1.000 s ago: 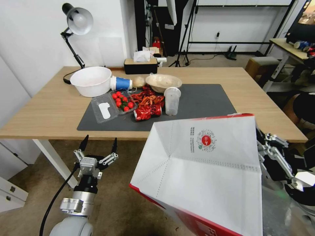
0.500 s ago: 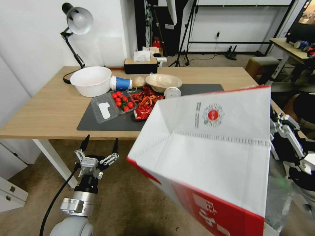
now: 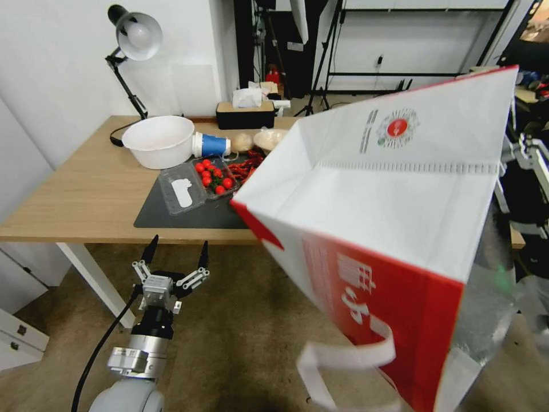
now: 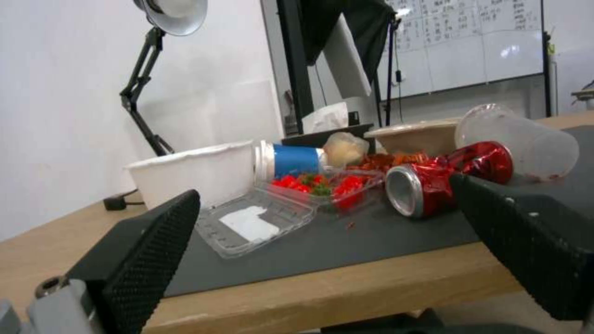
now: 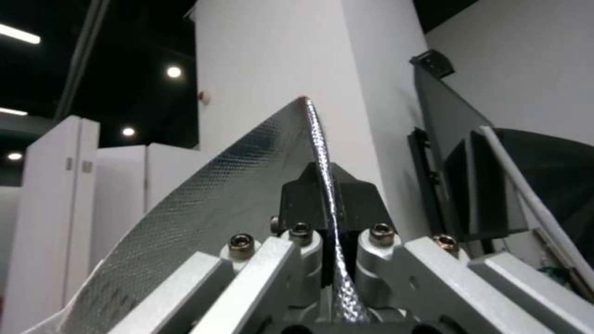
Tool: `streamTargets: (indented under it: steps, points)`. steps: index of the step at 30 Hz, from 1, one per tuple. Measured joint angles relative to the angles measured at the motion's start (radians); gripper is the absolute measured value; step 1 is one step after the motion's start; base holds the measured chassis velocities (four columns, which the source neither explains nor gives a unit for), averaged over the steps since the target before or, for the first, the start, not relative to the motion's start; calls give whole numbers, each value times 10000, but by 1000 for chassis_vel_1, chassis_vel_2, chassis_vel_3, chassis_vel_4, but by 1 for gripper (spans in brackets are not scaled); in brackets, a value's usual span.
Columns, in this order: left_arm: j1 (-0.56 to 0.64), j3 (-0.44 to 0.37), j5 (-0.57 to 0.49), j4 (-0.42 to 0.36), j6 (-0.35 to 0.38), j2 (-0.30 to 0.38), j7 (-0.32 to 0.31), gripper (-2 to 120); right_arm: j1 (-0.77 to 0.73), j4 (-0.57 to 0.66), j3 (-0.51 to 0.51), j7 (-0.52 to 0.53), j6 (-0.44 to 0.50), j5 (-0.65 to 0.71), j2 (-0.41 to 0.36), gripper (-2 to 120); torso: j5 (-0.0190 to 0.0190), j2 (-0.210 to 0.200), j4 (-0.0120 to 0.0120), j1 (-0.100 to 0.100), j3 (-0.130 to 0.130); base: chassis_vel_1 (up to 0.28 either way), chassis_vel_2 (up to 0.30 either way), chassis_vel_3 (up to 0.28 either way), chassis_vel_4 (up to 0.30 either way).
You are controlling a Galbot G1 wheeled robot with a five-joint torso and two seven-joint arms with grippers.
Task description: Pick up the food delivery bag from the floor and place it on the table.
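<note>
Boxy white food delivery bag point(image 3: 394, 200) with red side panel, foil-lined, tilted, airborne at three o'clock; right gripper point(image 5: 328, 241) jaws clamped on foil rim; left gripper point(image 3: 174, 257) at seven o'clock, jaws apart.

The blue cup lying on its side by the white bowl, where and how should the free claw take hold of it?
Judging from its pose, grip the blue cup across its blue middle, coming down from above. It lies on its side, so the round wall faces up, while the white bowl crowds its lidded end and the tomato tray sits just in front. The open left claw hangs below the table edge.
</note>
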Motion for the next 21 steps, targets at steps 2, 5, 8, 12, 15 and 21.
streamTargets:
  steps: [2,5,8,12,15,21]
  points:
    - [6,12,41,0,0,-21,-25,100,186,-37,-116,300,18,0,-93,0,0,0,-2,-1,0,0,0,0,0]
    - [20,54,148,0,0,-106,-41,100,982,-233,-522,1418,103,77,-450,0,0,-3,3,-1,-2,0,0,0,0]
    - [21,66,197,16,-1,-155,-50,100,1567,-392,-801,2168,123,149,-662,0,0,-3,2,0,-1,0,0,0,0]
    - [21,68,236,58,0,-190,-61,100,2177,-621,-1129,2839,143,246,-913,0,0,-4,2,-1,-2,0,0,0,0]
    - [11,70,281,104,-1,-242,-70,100,2771,-869,-1440,3312,146,304,-1045,0,0,-4,0,-1,-3,0,0,0,0]
    - [-11,162,444,181,-1,-395,-74,100,3769,-1475,-2039,4179,128,573,-956,0,1,-6,2,-1,-3,0,0,0,0]
